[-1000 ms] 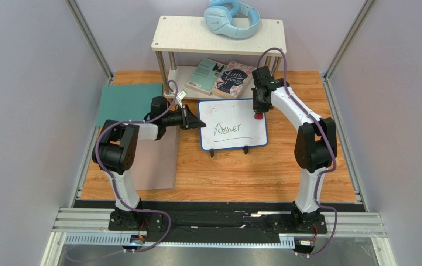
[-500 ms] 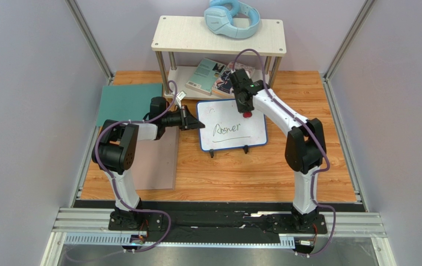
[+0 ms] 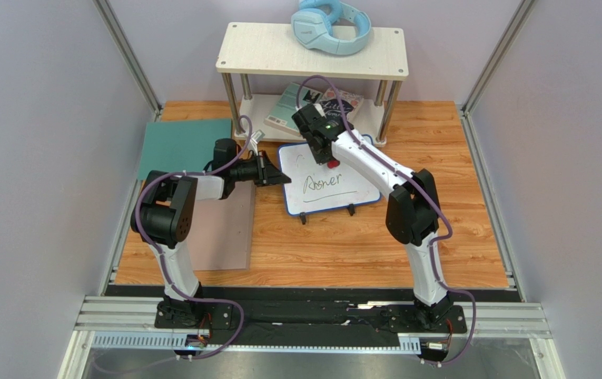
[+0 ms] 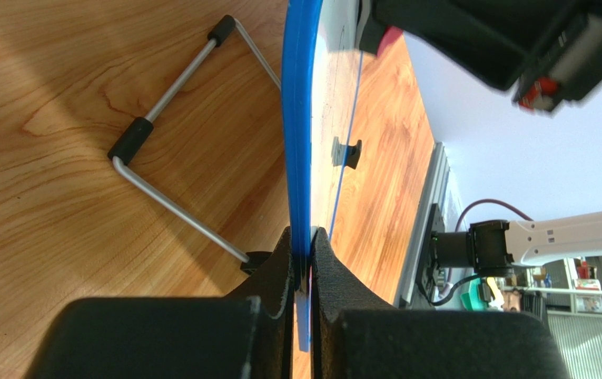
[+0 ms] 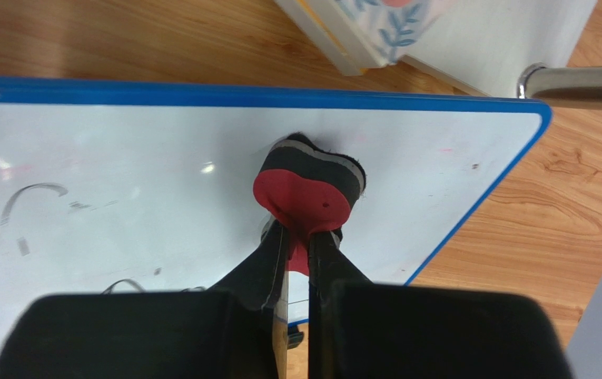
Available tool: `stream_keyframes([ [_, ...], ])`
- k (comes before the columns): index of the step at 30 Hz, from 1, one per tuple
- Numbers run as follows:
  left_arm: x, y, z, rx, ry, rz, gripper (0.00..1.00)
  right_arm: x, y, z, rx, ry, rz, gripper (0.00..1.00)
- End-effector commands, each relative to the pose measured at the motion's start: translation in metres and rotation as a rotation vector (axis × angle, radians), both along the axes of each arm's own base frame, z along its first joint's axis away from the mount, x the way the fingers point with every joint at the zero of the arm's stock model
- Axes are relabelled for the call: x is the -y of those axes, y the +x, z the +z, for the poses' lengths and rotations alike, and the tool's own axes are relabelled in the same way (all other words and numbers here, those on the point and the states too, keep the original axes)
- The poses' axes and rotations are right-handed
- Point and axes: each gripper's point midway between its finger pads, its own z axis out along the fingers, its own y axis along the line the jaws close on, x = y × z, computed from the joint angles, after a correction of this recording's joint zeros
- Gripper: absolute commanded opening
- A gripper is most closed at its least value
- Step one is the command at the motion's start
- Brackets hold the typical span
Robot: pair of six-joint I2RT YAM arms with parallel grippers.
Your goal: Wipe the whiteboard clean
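Pale shelf point(image 3: 264, 51) bears headphones point(image 3: 331, 28) above, books point(image 3: 282, 109) below; whiteboard point(image 3: 296, 162) just beside.

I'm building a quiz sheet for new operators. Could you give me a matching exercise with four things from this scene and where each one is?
Things:
1. headphones
2. eraser
3. whiteboard
4. green mat

Places:
A. edge clamped in the left gripper
B. on top of the shelf
C. flat on the table, left side
D. pinched in the right gripper

Pairs: 1-B, 2-D, 3-A, 4-C
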Motion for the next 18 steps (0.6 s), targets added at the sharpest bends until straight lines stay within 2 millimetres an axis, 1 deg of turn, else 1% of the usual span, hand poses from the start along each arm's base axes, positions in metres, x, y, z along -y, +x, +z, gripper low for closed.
stream_keyframes([
  [1,-0.002,0.014,-0.006,0.106,0.059,0.04,0.0,-0.099,-0.029,-0.029,-0.063,0.19,0.213,0.0],
  [7,-0.001,0.014,-0.007,0.103,0.059,0.037,0.0,-0.136,-0.052,-0.031,-0.122,0.25,0.338,0.0],
  [9,-0.001,0.014,-0.008,0.103,0.06,0.038,0.0,-0.139,-0.057,-0.036,-0.126,0.224,0.347,0.0],
  [10,-0.001,0.014,-0.008,0.103,0.06,0.038,0.0,-0.138,-0.056,-0.038,-0.127,0.215,0.337,0.0],
  [13,-0.001,0.014,-0.007,0.105,0.06,0.04,0.0,-0.127,-0.053,-0.042,-0.113,0.176,0.296,0.0],
  [14,-0.001,0.014,-0.008,0.103,0.06,0.038,0.0,-0.121,-0.054,-0.045,-0.114,0.166,0.28,0.0],
  [17,-0.001,0.014,-0.007,0.103,0.059,0.039,0.0,-0.104,-0.047,-0.048,-0.073,0.168,0.214,0.0],
  [18,-0.001,0.014,-0.007,0.103,0.059,0.039,0.0,-0.098,-0.042,-0.048,-0.059,0.181,0.194,0.0],
])
